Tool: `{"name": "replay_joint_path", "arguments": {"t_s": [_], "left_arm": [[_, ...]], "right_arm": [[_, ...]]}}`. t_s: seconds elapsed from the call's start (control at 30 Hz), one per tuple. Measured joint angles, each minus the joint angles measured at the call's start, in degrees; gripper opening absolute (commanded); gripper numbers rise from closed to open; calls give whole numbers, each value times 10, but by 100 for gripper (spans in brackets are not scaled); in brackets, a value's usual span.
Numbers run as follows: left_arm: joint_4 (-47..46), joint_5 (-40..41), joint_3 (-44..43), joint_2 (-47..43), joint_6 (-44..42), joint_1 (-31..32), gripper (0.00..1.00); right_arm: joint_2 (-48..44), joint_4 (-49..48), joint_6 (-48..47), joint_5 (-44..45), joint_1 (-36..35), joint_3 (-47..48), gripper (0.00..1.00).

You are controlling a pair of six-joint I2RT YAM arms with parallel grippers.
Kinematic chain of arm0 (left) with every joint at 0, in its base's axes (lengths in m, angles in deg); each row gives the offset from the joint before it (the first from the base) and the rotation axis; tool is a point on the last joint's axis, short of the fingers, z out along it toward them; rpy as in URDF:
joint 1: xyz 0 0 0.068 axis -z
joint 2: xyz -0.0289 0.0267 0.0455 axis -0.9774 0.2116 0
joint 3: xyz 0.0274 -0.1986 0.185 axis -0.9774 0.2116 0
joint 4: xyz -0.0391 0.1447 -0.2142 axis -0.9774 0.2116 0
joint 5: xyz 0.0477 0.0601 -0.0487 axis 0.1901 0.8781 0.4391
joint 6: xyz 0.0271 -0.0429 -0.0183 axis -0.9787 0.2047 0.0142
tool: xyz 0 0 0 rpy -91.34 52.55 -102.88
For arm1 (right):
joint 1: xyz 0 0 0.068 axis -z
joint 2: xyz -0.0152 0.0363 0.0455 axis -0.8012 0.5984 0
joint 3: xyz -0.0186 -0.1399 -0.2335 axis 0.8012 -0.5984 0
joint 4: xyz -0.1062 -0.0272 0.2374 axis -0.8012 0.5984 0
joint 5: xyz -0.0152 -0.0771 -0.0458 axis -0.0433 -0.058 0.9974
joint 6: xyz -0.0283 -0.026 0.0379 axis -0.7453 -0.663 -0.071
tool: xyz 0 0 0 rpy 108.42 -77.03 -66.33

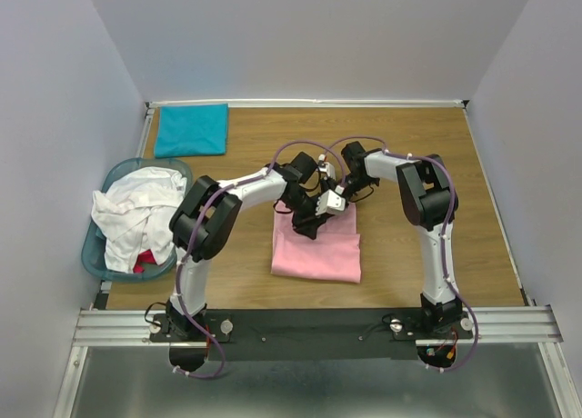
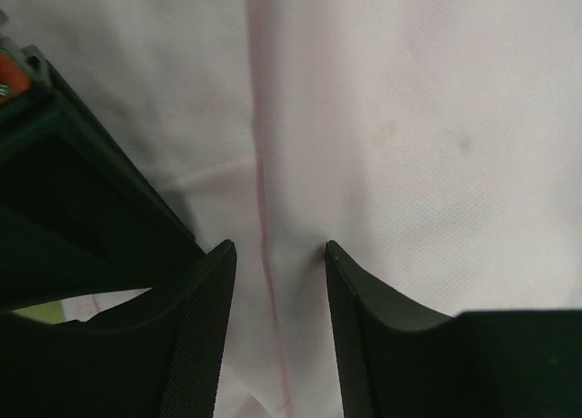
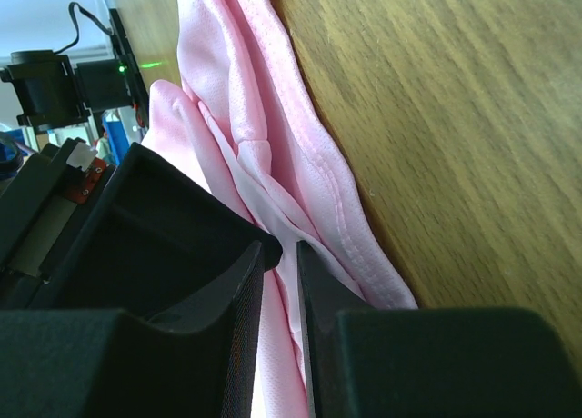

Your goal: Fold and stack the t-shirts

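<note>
A light pink t-shirt [image 1: 316, 250] lies partly folded in the middle of the wooden table [image 1: 418, 145]. Both grippers meet at its far edge. My left gripper [image 1: 305, 227] points down onto the pink cloth [image 2: 409, 118]; its fingers [image 2: 280, 247] stand apart with a seam running between them. My right gripper [image 1: 329, 209] comes in low from the right, its jaws [image 3: 284, 247] nearly closed on bunched layers of the pink hem [image 3: 273, 118]. A teal t-shirt [image 1: 191, 130] lies folded at the back left. White t-shirts [image 1: 136, 213] are heaped in a basket.
The light-blue plastic basket [image 1: 95, 254] stands at the left edge of the table, with something red [image 1: 141, 259] under the white cloth. Grey walls close the table on three sides. The arms' base rail [image 1: 318, 325] runs along the near edge.
</note>
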Motion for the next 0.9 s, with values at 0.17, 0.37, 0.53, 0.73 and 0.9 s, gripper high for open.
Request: {"name": "replay_joint_path", "arguments": {"t_s": [0.17, 0.37, 0.53, 0.73, 0.9], "left_arm": [[23, -14, -6, 8, -18, -1, 45], [36, -19, -6, 9, -29, -1, 19], [36, -17, -6, -7, -27, -1, 1], [37, -12, -8, -40, -26, -1, 0], [41, 3, -30, -46, -26, -2, 0]], "right_arm": [[0, 0, 0, -1, 0, -1, 29], [0, -2, 0, -4, 0, -5, 28], [0, -4, 0, -10, 0, -11, 28], [0, -5, 0, -19, 0, -20, 28], [0, -5, 0, -23, 0, -25, 28]]}}
